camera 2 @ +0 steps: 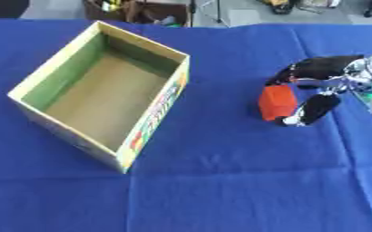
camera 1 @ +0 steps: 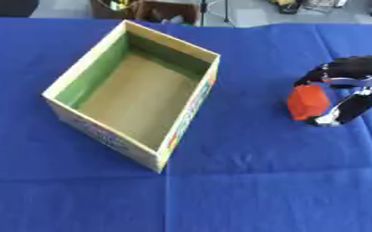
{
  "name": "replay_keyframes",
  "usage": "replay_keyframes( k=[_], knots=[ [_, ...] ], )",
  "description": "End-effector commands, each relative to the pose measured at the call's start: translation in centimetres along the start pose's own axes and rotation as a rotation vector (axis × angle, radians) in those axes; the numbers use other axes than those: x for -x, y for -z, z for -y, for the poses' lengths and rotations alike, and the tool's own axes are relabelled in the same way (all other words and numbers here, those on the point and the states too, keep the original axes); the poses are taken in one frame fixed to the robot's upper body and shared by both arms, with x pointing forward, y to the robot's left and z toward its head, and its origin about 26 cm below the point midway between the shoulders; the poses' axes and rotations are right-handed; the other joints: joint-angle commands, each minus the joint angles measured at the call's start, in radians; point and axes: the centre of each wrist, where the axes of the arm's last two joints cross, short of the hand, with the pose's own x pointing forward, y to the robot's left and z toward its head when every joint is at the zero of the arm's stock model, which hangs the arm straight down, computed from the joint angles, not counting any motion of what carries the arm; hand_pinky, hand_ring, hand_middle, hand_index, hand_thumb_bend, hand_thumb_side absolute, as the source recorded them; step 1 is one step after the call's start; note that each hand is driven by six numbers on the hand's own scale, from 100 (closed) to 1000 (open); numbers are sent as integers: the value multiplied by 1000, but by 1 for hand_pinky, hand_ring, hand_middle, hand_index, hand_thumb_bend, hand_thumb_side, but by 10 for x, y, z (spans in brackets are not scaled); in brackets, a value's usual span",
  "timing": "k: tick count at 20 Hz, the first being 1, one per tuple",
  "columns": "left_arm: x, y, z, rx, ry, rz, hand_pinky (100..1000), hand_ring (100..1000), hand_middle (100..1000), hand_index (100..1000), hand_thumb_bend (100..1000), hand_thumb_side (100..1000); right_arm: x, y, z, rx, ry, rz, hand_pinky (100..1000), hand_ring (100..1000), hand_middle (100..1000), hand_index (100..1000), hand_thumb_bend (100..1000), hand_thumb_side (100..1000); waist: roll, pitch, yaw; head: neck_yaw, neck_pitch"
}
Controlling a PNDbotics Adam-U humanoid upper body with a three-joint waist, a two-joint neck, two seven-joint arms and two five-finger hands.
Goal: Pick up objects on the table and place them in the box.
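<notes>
Red block (camera 1: 306,102) sits caught in the right hand (camera 2: 324,86), which comes in from the right side of the table: black fingers (camera 2: 304,68) arch over the block's top while the thumb (camera 2: 315,110) curls in beneath and just beside its lower right edge, so the hand is closed round the block. Whether the block is already off the blue tablecloth (camera 1: 245,181) or resting on it, I cannot tell.

The main risk, as I judge it, is the hold itself. The digits seem to meet the block near its right-hand edge, with most of its body sticking out to the hand's left, so it could pivot or slip out on the way across. The cardboard box (camera 1: 92,68) stands well apart to the hand's left, its near wall rising between the hand and the open brown floor; a low carry could knock the block against that rim or shove the box along the cloth.

The block looks like a small, solid, bright orange-red piece with flat faces and softened corners, a lighter face turned upward and a darker one toward the camera. No markings can be made out.

The left hand shows only as fingertips at the left edge of the left eye view.
</notes>
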Motion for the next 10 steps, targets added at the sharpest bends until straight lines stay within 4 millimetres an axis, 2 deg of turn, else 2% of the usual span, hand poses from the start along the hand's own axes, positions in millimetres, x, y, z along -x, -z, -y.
replay_keyframes(
  k=[1, 5, 10],
  knots=[
    [-6, 4, -2, 3, 2, 27, 312, 585, 622, 780, 100, 870, 6, -9, 9, 23, -7, -14, 817, 838, 647, 803, 379, 661, -1, -17, 1, -1, -7],
    [-6, 4, -2, 4, 2, 27, 313, 585, 622, 780, 100, 871, 6, -9, 11, 55, 0, -12, 791, 793, 526, 680, 312, 629, -1, -17, 0, 0, -7],
    [-6, 4, -2, 5, 4, 25, 313, 585, 622, 779, 100, 871, 6, -9, 12, 108, 14, -29, 755, 743, 452, 578, 191, 552, -3, -18, -1, 1, -7]
  ],
)
